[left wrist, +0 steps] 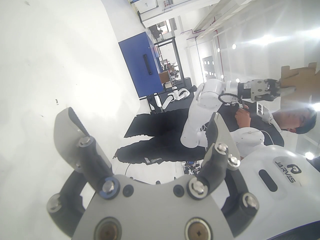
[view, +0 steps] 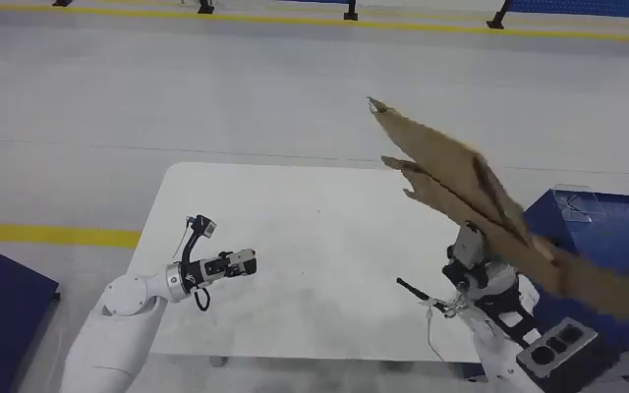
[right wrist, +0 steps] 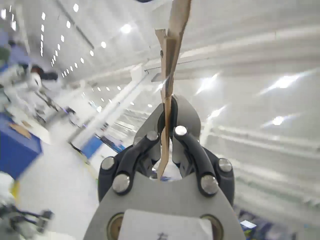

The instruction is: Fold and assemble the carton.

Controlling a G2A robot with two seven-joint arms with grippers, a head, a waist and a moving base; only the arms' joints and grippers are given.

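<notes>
A flat, unfolded brown carton (view: 462,187) is held up in the air above the table's right side, slanting toward the far middle. My right gripper (right wrist: 168,106) is shut on its lower edge, with the cardboard (right wrist: 172,51) pinched edge-on between the fingers. In the left wrist view the same gripper (left wrist: 276,87) grips the carton (left wrist: 300,76) high up. My left gripper (view: 246,262) hovers over the white table (view: 314,236) at its near left, open with nothing between its fingers (left wrist: 72,123).
A blue cabinet (view: 590,216) stands right of the table, and another blue block (view: 20,295) sits at the near left. Yellow floor lines run past the table. A person stands behind the right arm, holding a small device (left wrist: 260,108).
</notes>
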